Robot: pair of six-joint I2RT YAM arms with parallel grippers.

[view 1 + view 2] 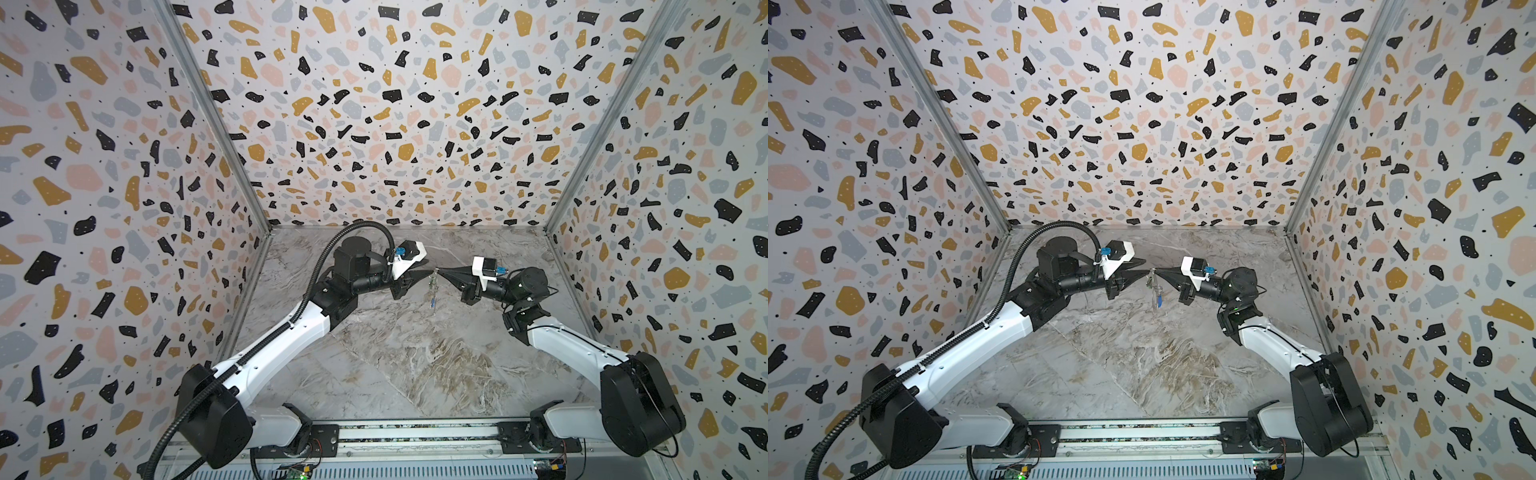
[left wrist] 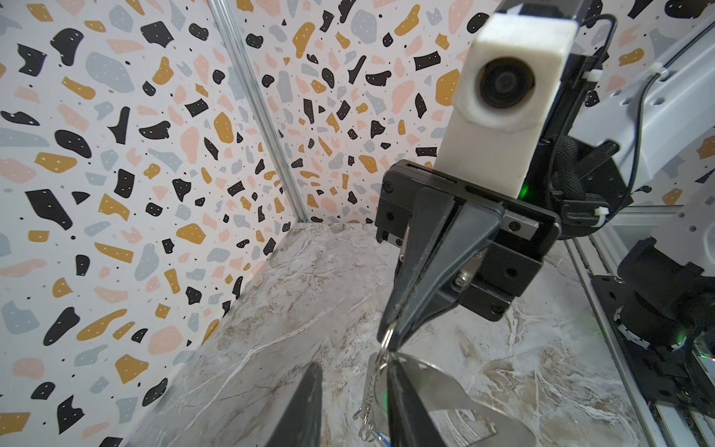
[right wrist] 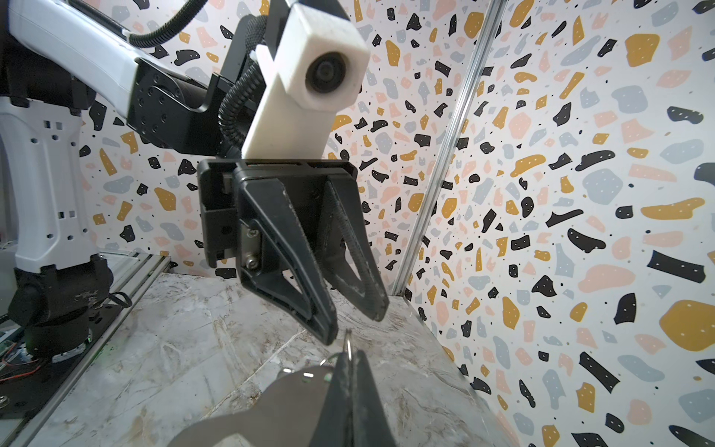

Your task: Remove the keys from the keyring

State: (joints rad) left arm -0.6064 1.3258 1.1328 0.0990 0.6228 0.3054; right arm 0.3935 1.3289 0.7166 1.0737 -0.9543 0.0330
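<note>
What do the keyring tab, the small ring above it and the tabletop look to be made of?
The keyring tab looks like polished metal: silvery, with mirror-like reflections. The small ring looks like thin steel wire with bright glints. The tabletop is marble-look, grey-brown veined with a mild sheen; whether stone or printed laminate, I cannot tell.

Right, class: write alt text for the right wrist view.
The right gripper, shut on a small silver wire ring, faces the open black left gripper above a marble table; a flat grey tab hangs from the ring.
</note>
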